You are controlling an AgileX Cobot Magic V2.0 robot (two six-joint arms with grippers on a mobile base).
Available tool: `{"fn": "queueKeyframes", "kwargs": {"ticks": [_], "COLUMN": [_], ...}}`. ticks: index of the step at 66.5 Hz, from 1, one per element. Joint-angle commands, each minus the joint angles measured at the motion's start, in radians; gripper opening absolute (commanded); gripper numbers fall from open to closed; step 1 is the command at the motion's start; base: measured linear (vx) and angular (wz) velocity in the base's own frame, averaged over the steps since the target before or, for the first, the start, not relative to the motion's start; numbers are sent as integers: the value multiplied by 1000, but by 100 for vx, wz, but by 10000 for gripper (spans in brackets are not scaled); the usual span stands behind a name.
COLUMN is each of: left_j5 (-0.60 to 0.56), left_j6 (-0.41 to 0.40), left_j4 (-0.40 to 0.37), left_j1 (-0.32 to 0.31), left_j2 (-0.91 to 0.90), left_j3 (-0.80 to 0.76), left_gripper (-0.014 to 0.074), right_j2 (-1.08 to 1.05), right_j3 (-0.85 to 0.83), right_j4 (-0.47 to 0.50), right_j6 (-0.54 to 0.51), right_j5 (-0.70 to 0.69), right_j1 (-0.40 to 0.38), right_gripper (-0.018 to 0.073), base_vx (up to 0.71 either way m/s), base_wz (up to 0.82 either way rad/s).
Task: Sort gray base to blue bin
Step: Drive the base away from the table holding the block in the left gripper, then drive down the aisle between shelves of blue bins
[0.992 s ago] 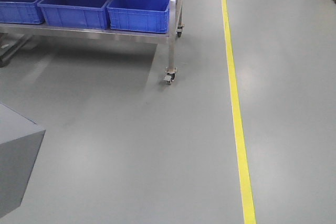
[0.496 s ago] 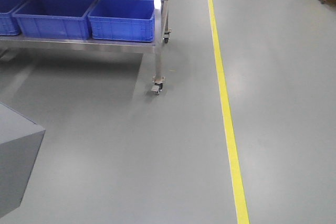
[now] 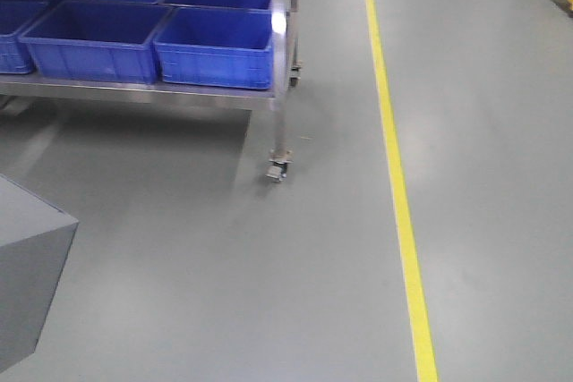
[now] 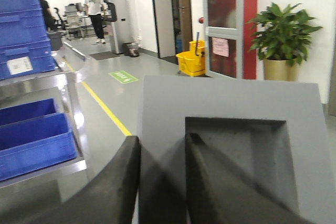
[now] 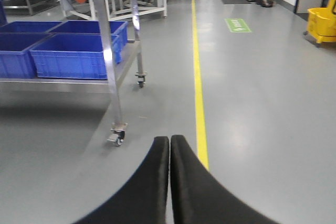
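The left gripper (image 4: 161, 141) is clenched on the small matte light-gray cuboid base (image 4: 226, 98). One black finger (image 4: 113, 182) lies on the outer side wall and the other sits inside the shallow square recess, so the wall is pinched btw. them. The base is carried in the air and rests on no surface. In the front view a gray corner, probably of the base, shows at the lower left edge, above the smooth gray floor (image 3: 224, 266).

The right gripper (image 5: 169, 140) is closed w/ nothing in it. Its two black fingers touch along their length and point over the floor, near the yellow floor line (image 5: 198, 103).

The deep bright-blue plastic bin (image 3: 215, 46) stands on the lower shelf of a stainless-steel rack on casters (image 3: 279, 131), at the shelf corner, w/ more bins alike beside and behind it. The base is well apart from this bin, i.e. open floor lies btw. them.

In the left wrist view the hall behind the base has a yellow mop bucket (image 4: 191, 62) by a door, a green potted plant (image 4: 283, 30) and a person in a white shirt (image 4: 94, 9) far off.
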Motion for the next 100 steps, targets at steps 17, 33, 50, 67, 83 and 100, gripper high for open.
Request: {"fn": "queueKeyframes", "kwargs": {"ticks": [17,33,50,67,83,100], "left_j5": [-113,-113,-113,-113,-113,-113], "left_j6": [-6,-6,-6,-6,-6,-6], "left_j4": [-6,-6,-6,-6,-6,-6], "left_j1": [-4,-4,-4,-4,-4,-4], "left_j2": [11,11,11,11,11,11], "left_j3": [-27,-27,-27,-27,-27,-27], "left_gripper": [20,20,20,20,20,20], "right_j2": [18,18,18,18,18,18], "right_j3": [2,2,2,2,2,2], "right_j4": [-5,-5,-5,-5,-5,-5], "right_j6": [-12,-12,-12,-12,-12,-12], "right_j5": [-73,-73,-73,-73,-73,-73], "right_j1": [-3,-3,-3,-3,-3,-3], "right_gripper": [-5,-5,-5,-5,-5,-5], "base_vx": [31,30,29,31,31,31], "base_wz": [41,52,55,54,48,51]}}
